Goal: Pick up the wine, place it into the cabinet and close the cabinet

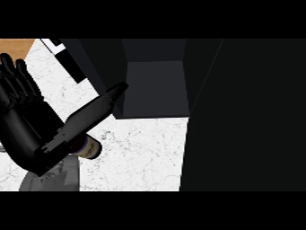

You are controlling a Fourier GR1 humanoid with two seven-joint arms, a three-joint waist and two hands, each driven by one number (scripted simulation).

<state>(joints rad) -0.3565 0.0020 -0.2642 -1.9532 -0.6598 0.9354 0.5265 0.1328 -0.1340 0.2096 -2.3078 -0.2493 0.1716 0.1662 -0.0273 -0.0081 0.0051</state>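
Where the grey forearm (49,179) comes in at the lower left edge, the black left robot hand (23,130) stands open, with its fingers straight and its thumb stretched toward the upper right. Just under the thumb's base only a small part of the wine bottle (89,149) shows: a rounded tan end with a dark purplish band, against the white speckled stone table (142,152). Beyond, the dark open-fronted cabinet (155,85) shows a grey inside, with a tall black panel (255,112) at its right.
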